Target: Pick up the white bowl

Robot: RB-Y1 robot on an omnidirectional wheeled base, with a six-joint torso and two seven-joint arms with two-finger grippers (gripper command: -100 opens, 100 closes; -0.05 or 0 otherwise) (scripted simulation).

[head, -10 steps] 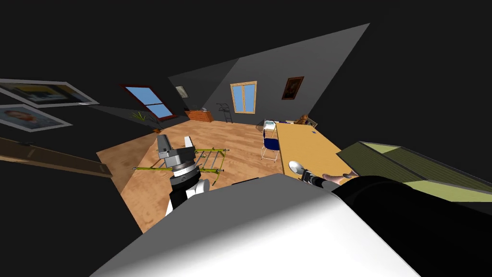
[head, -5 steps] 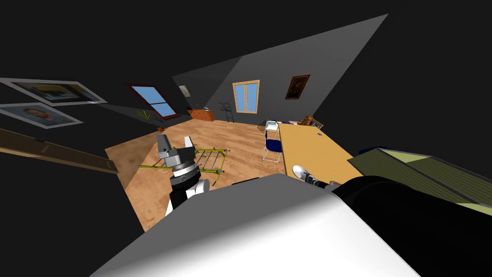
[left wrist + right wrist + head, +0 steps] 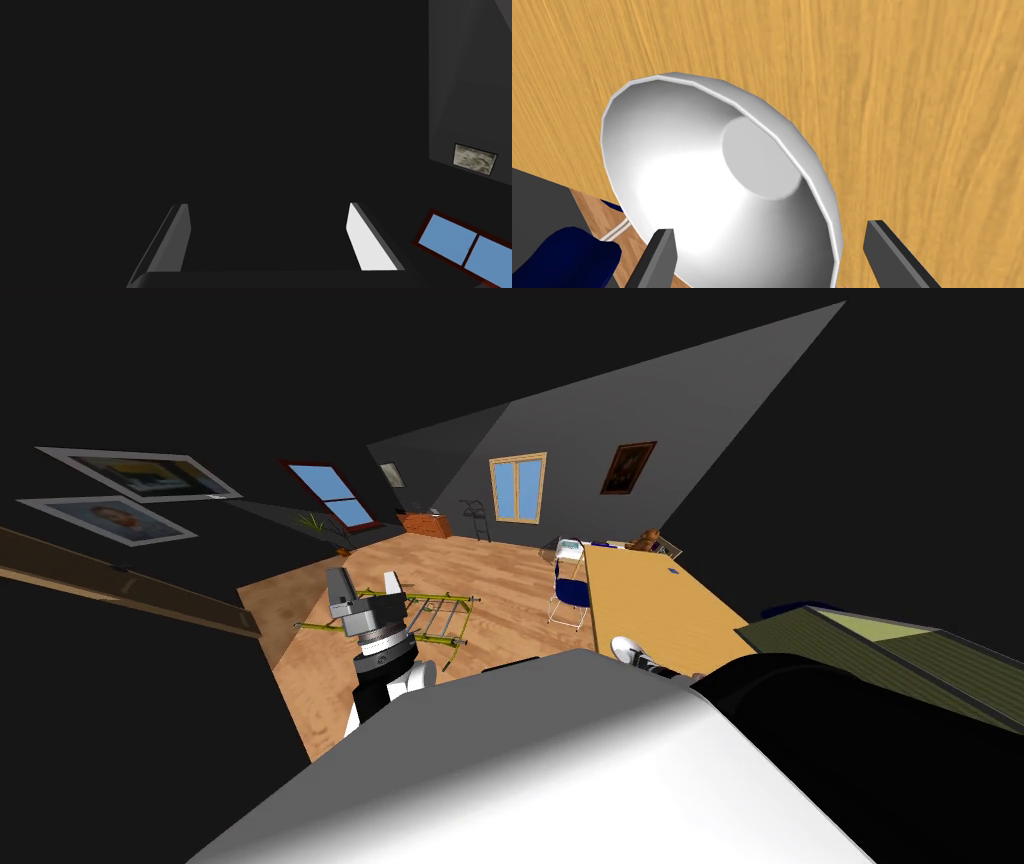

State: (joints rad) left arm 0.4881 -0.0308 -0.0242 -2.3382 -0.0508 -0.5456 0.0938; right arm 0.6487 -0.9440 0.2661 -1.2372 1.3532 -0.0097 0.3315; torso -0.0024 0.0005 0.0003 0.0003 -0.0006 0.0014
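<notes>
Straddling the white bowl [image 3: 712, 170] with the right gripper [image 3: 769, 228], fingers spread, at the near left corner of the wooden table [image 3: 912, 100]. Holding the left gripper [image 3: 365, 586] up on the left, fingers likewise apart.

Left hand [image 3: 267, 205] with two thin fingers [image 3: 367, 245] wide apart, one bright, one dim, above its dark body.

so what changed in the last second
Mostly my own move: the whole head view has swung, so my base or torso turned. The white bowl on the wooden table seems to shift only with the view. Nothing taken hold of or let go: the right tool is open at the bowl, and the left tool stays raised and open.
</notes>
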